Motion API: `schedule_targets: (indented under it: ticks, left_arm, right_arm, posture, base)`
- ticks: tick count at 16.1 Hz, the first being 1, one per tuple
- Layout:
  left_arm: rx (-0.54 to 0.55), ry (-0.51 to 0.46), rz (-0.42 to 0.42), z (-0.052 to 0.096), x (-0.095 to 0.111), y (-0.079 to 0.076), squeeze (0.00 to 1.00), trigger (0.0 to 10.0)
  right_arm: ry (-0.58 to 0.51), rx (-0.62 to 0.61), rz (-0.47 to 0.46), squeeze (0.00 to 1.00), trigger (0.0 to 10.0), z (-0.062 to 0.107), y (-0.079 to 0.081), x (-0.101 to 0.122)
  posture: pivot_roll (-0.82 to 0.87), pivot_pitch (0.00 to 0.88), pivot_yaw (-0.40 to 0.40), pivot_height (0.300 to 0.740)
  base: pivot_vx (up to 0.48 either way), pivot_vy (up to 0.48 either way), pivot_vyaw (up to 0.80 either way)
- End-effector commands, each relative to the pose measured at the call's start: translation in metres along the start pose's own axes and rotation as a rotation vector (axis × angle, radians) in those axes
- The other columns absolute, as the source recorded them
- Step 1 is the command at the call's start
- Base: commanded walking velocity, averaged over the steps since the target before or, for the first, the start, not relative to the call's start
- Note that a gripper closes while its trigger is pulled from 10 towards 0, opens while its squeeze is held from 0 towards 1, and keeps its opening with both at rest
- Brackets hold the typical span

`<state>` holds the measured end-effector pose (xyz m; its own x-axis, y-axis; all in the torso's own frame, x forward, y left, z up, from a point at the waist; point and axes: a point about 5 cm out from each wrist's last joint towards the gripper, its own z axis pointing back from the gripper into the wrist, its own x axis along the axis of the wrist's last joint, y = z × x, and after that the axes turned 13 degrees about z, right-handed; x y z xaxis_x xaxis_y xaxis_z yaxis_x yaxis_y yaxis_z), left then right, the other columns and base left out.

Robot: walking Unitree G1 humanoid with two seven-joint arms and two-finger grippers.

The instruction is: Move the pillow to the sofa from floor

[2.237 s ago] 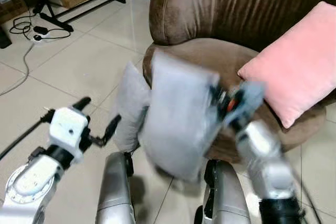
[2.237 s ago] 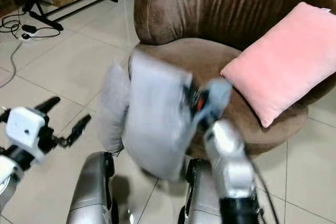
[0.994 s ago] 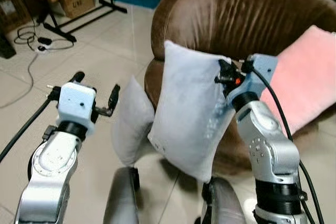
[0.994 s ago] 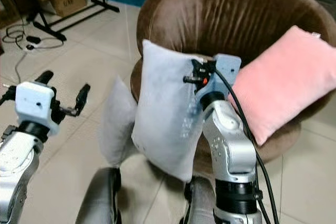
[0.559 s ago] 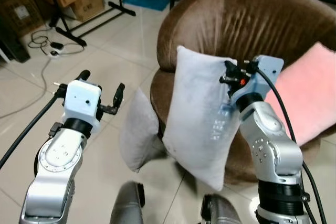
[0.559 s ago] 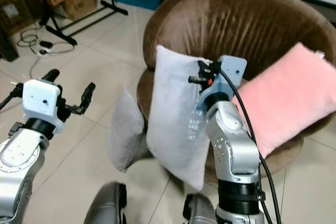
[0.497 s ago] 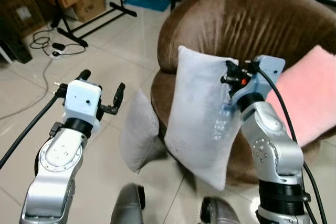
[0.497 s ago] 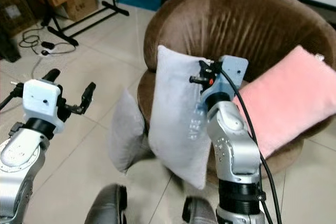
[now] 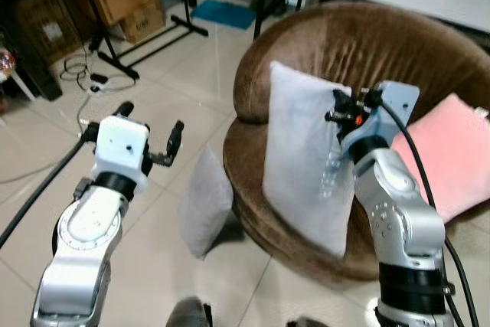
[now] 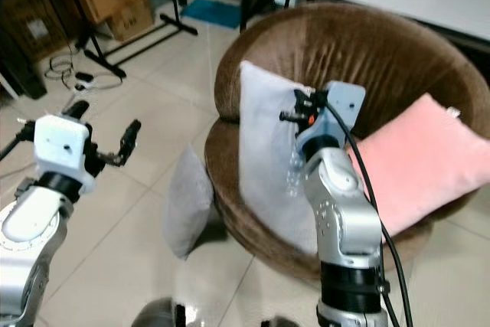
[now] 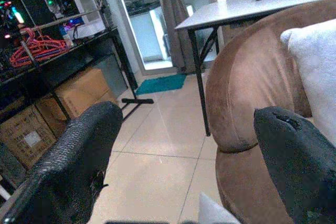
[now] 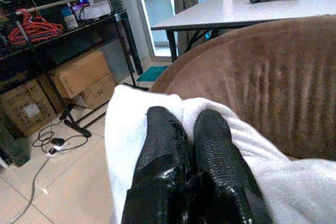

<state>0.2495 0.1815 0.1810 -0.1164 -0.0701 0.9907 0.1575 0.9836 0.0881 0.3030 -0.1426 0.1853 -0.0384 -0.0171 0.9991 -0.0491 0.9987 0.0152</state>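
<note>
- Pillow [image 9: 305, 155], grey, now hangs over the sofa [image 9: 383, 59] seat, higher than a sec ago; camera rose too. Drop is close, I judge.
- R wrist view: right gripper [image 12: 185, 129] fingers clenched on pillow's top edge.
- L wrist view: left gripper [image 11: 178, 145] wide apart, holds nothing.

Right gripper [image 12: 185, 124] raised, jaws clamped; left gripper [image 9: 150, 129] raised, jaws apart.
</note>
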Motion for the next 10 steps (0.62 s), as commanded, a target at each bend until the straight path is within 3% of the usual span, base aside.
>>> schedule_targets:
  ticks: [1, 5, 10]
  left_arm:
    - [-0.011, -0.003, 0.01, -0.001, 0.0, 0.0, 0.0, 10.0]
    - [-0.021, -0.01, 0.018, -0.001, 0.002, 0.0, 0.0, 10.0]
    - [-0.023, -0.012, 0.016, 0.0, 0.002, 0.001, 0.0, 10.0]
  right_arm:
    - [-0.031, 0.017, -0.004, 0.0, 10.0, -0.001, 0.002, 0.007]
    - [-0.049, 0.075, -0.027, 0.0, 10.0, -0.001, 0.013, 0.009]
    - [-0.045, 0.104, -0.035, 0.0, 10.0, -0.003, 0.018, 0.008]
  posture:
    - [0.13, 0.0, -0.026, 0.74]
    - [0.13, 0.0, -0.03, 0.74]
    - [0.14, 0.0, -0.036, 0.74]
  base:
    - [0.292, 0.0, 0.0]
    - [0.35, 0.0, 0.0]
    - [0.367, 0.0, -0.74]
